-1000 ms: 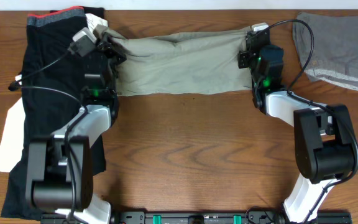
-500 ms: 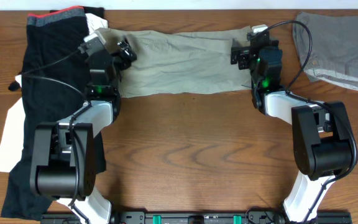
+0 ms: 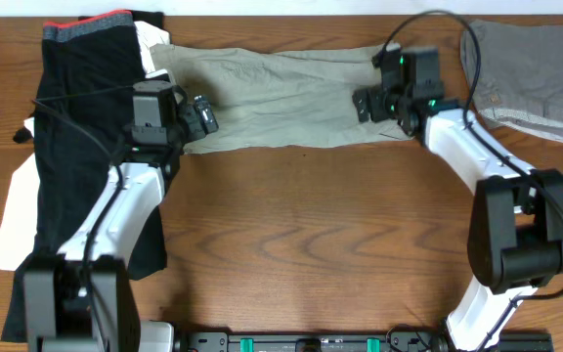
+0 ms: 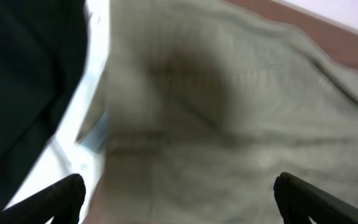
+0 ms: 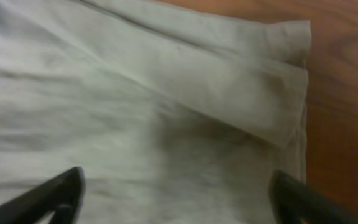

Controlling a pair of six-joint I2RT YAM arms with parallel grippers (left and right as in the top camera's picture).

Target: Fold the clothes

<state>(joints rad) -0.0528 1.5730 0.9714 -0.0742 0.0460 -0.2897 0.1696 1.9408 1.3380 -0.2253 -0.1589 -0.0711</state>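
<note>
The clothes (image 3: 281, 98) are light khaki shorts, lying as a long flat strip across the far half of the table. My left gripper (image 3: 201, 115) hovers open over the strip's left end, near its front edge. My right gripper (image 3: 368, 104) hovers open over the right end. In the left wrist view the khaki cloth (image 4: 229, 106) is blurred, and nothing sits between the dark fingertips (image 4: 64, 194) of the left gripper (image 4: 179, 199). The right wrist view shows a folded hem of the shorts (image 5: 229, 68) ahead of the open right gripper (image 5: 176, 199), also empty.
A black garment with a red waistband (image 3: 76, 117) lies at the left, over something white (image 3: 13, 225). Folded grey clothing (image 3: 531, 73) lies at the far right. Bare wood (image 5: 344, 99) shows just past the shorts' right edge. The table's far edge runs close behind the shorts.
Both grippers opened and let go of the ends of the shorts. They moved off the far corners toward the near edge of the strip, which now lies flatter.
</note>
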